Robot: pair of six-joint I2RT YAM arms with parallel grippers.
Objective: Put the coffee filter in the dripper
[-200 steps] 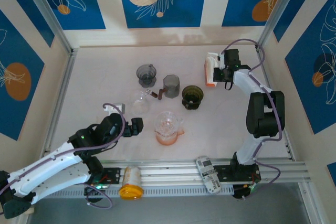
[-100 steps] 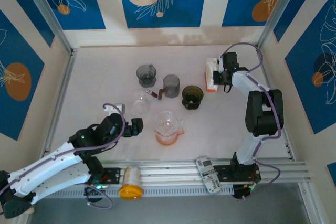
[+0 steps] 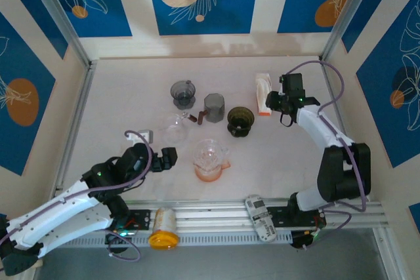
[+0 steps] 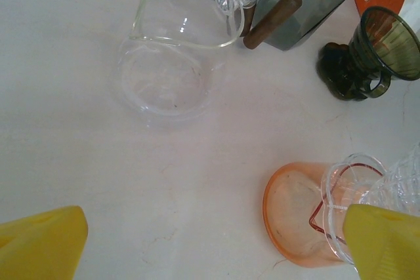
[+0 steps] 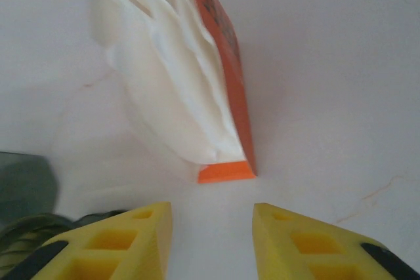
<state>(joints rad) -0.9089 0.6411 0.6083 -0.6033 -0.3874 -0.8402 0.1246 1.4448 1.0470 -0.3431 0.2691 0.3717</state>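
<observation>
White coffee filters stand stacked in an orange box that is open toward my right gripper. That gripper is open just short of the box's near corner, with nothing between its yellow fingers. From above, the filter box sits at the back right with the right gripper beside it. The dark green dripper stands left of the box, its cone holding nothing. My left gripper hovers wide open over bare table, beside the orange-based glass cup.
A clear glass server, a grey pot with a wooden handle and a grey funnel cup cluster at mid-table. A yellow-capped jar and a grey device lie on the front rail. Side walls close in the table.
My right gripper has opened and drawn back from the filter box, toward the right. No filter came away with it. The left arm has barely shifted.
</observation>
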